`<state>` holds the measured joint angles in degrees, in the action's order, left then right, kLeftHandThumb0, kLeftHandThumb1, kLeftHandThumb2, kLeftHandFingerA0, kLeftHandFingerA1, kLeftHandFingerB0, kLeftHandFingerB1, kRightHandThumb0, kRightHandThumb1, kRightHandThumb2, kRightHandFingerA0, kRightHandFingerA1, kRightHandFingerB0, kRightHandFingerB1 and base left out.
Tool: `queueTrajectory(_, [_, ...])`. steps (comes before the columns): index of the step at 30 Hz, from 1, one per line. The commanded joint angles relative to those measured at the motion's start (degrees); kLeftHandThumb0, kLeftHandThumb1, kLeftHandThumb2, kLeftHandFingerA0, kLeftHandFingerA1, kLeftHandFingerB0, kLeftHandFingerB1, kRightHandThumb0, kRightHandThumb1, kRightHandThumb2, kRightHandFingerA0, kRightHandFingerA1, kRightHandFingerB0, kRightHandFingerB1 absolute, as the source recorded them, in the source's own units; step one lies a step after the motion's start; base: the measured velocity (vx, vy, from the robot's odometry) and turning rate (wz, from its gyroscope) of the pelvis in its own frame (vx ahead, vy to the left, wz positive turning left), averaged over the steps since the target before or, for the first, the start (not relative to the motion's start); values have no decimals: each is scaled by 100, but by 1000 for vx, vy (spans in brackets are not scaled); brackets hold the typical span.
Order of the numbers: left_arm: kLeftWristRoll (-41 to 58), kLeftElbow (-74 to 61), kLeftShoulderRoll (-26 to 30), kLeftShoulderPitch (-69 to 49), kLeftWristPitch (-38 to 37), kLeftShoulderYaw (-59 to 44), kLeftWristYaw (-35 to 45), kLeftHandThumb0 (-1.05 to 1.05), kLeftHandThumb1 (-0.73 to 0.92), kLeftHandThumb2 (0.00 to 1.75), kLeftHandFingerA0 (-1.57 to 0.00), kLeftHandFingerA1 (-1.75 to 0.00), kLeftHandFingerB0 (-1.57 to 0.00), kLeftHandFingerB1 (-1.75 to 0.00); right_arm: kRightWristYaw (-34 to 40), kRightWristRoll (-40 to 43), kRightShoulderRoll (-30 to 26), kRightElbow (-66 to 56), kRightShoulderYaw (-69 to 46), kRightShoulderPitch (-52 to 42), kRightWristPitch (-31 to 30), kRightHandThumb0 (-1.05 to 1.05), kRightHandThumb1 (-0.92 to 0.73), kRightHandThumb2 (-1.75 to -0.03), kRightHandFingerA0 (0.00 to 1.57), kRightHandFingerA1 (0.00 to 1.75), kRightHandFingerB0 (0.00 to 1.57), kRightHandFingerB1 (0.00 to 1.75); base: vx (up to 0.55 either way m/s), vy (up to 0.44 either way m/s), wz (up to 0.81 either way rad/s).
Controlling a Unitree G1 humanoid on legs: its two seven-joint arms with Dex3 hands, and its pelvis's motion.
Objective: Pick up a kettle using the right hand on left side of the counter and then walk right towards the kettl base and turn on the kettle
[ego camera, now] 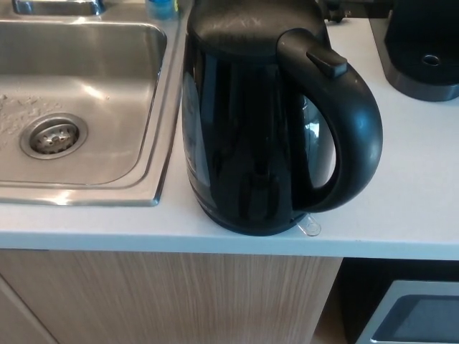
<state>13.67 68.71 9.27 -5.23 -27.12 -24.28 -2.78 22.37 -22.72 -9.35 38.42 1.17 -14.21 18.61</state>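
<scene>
A glossy black kettle [247, 122] stands upright on the white counter [401, 186], close to the counter's front edge. Its curved handle [355, 129] points to the right, with a lid button [326, 63] on top of the handle. A small clear switch tab [310, 227] pokes out at the kettle's foot. A black coffee machine [423, 50] sits at the back right of the counter, partly cut off by the picture's edge. Neither of my hands shows in the head view.
A stainless steel sink [79, 107] with a round drain [54, 136] lies just left of the kettle. Below the counter are a wooden cabinet front [172, 301] and a grey appliance [412, 315] at the lower right. A blue object [163, 7] stands behind the sink.
</scene>
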Motion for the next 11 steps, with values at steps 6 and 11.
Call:
queueTrajectory(6, [-53, -39, 92, -39, -48, 11, -57, 16, 61, 95, -99, -88, -94, -82, 8, 137, -125, 151, 25, 45, 142, -10, -74, -60, 103, 100, 80, 56, 0, 0, 0])
queueTrajectory(11, [25, -67, 72, -51, -78, -47, 34, 17, 55, 104, -99, -95, -93, -89, 13, 131, -134, 99, 37, 26, 116, -9, -73, -61, 103, 100, 79, 57, 0, 0, 0])
